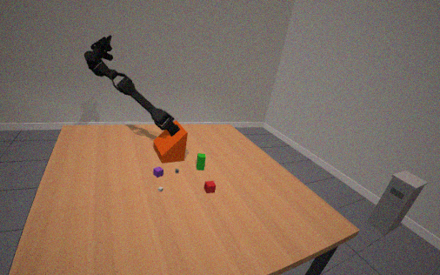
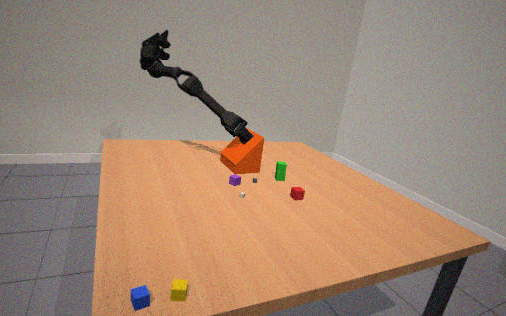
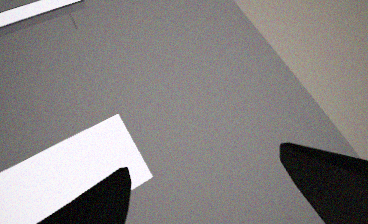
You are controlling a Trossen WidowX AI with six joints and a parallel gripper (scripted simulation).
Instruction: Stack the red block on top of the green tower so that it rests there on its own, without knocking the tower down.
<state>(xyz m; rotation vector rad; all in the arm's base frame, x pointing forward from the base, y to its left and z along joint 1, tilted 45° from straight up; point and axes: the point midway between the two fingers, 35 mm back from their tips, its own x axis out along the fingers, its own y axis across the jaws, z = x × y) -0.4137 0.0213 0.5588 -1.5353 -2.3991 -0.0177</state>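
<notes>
The red block (image 1: 210,187) (image 2: 297,193) lies on the table, in front of the green tower and a little to its right in the top and exterior views. The green tower (image 1: 201,162) (image 2: 281,171) stands upright, with nothing on top. My gripper (image 1: 111,48) (image 2: 169,45) (image 3: 205,163) is open and empty. It is raised high above the table at the upper left of the top and exterior views, far from the block and the tower. The wrist view shows neither of them, only the two spread fingers against a grey surface and a white panel.
A purple block (image 1: 158,172) (image 2: 235,180), a small dark cube (image 1: 176,171) (image 2: 255,180) and a small white cube (image 1: 161,189) (image 2: 242,195) lie left of the tower. The orange base (image 1: 174,150) (image 2: 249,160) is behind them. Blue (image 2: 140,298) and yellow (image 2: 179,290) blocks lie near the front edge.
</notes>
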